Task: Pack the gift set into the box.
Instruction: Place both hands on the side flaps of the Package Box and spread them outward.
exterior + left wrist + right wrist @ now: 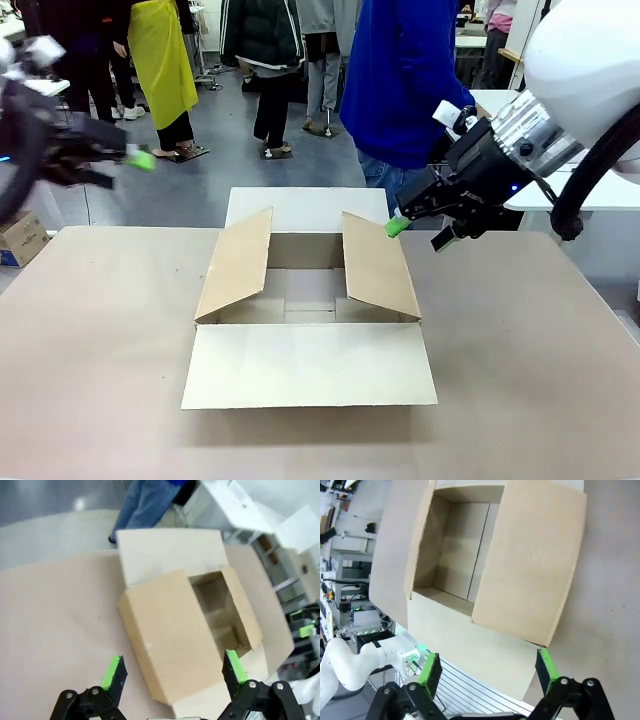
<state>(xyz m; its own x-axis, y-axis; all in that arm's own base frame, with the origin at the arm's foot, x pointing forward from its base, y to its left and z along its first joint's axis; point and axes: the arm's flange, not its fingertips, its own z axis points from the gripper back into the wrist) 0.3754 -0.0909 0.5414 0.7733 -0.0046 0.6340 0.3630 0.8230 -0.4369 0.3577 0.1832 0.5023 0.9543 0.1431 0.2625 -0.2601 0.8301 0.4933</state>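
Desk [520, 380]: box [308, 365] at centre, flaps open, interior bare.
Fingers: left fingers [111, 671] and right fingers [428, 669] apart, empty.
Progress: packing apparently not begun.

The right arm [585, 60] is a rounded white shell with a ribbed silver collar, a black wrist (one small blue light) and a thick black cable [590, 170]. The left fingers [114, 672] and right fingers [546, 669] are black, green-padded, with round bolt heads
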